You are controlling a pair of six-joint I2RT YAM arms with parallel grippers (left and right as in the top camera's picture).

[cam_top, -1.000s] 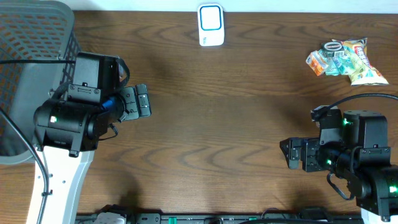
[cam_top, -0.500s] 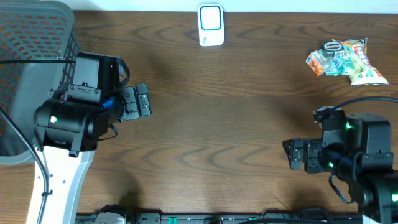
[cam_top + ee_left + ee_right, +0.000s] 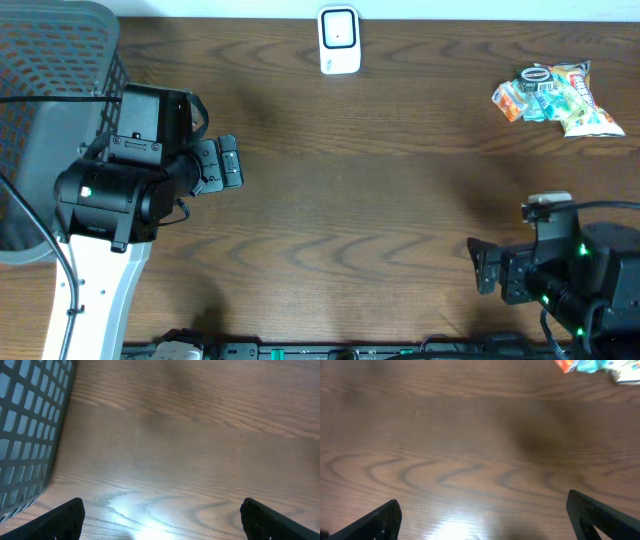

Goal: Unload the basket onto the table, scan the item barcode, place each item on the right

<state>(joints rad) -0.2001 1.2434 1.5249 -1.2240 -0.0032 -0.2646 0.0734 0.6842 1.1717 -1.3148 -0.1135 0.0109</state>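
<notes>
1. Here's the item: the snack packet (image 3: 556, 98), bright and crinkled, lies at the far right corner of the counter (image 3: 380, 200), and nothing is touching it.
2. The right hand (image 3: 480, 268) sits down at the near right edge. Its fingers are spread wide, point toward the middle of the counter and have nothing between them. It is well apart from the packet.
3. From the right wrist, two dark fingertips (image 3: 370, 520) show in the lower corners with bare wood between them. A sliver of the snack packet (image 3: 600, 367) peeks in at the top right.
4. Over on the other side, the left hand (image 3: 231, 163) hovers just beside the grey mesh basket (image 3: 50, 90). Its jaws are wide too, and it is empty.
5. From the left wrist, the basket (image 3: 30, 435) wall fills the left edge. Fingertips (image 3: 65, 517) frame the bottom corners, with glare on the wood between them.
6. The white scanner (image 3: 339, 40) stands at the far edge, mid-counter, well away from both hands and from the packet.
7. No barcode can be made out on the packet from up here.
</notes>
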